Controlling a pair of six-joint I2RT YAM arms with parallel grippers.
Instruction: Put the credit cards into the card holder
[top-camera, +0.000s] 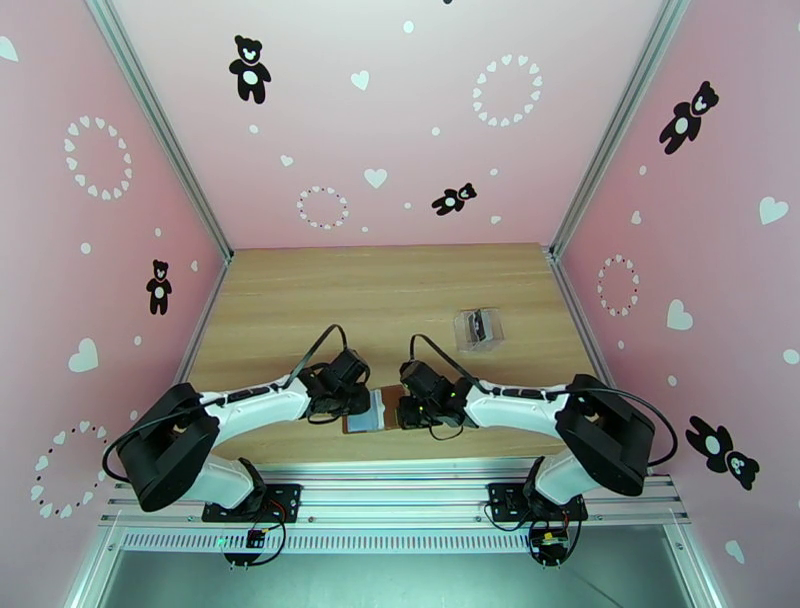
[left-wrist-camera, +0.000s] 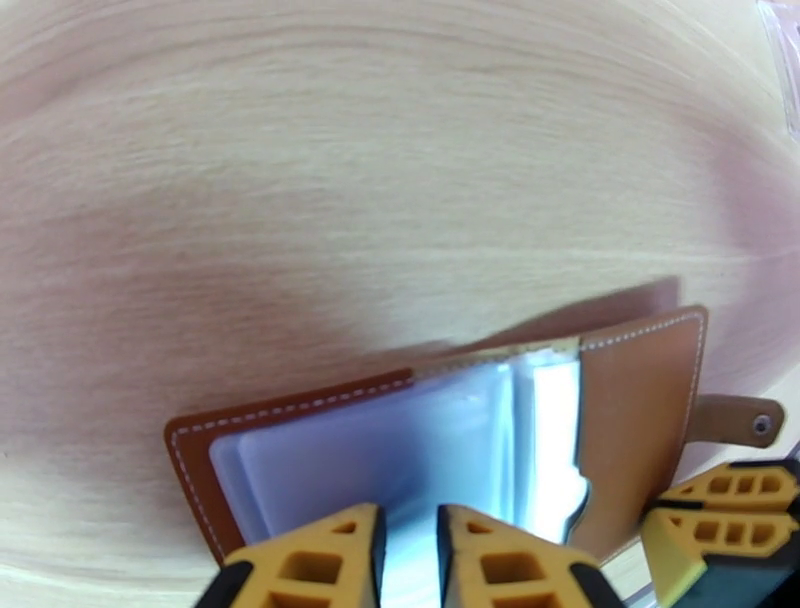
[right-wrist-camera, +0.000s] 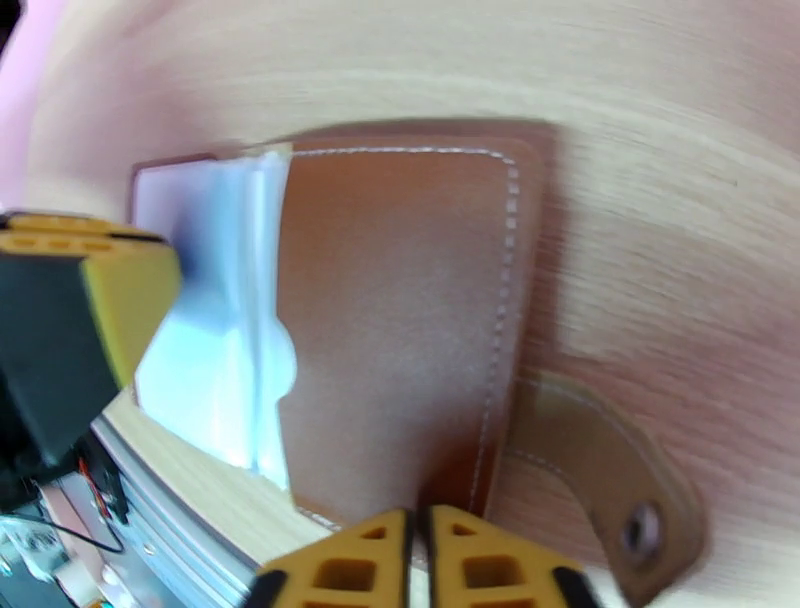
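Note:
The brown leather card holder (top-camera: 369, 411) lies open near the table's front edge, between both grippers. In the left wrist view the card holder (left-wrist-camera: 640, 400) shows greyish see-through pockets, and my left gripper (left-wrist-camera: 410, 560) is slightly open over those pockets. In the right wrist view my right gripper (right-wrist-camera: 416, 565) has its tips almost together at the near edge of the leather flap (right-wrist-camera: 400, 330); a pinch is not clear. The snap tab (right-wrist-camera: 600, 480) sticks out to the right. The dark credit cards (top-camera: 483, 326) sit in a clear box further back.
The clear plastic box (top-camera: 466, 334) stands right of centre, mid-table. A metal rail (top-camera: 400, 478) runs along the front edge just in front of the card holder. Pink walls close in the table on three sides. Bare wood stretches across the back and left.

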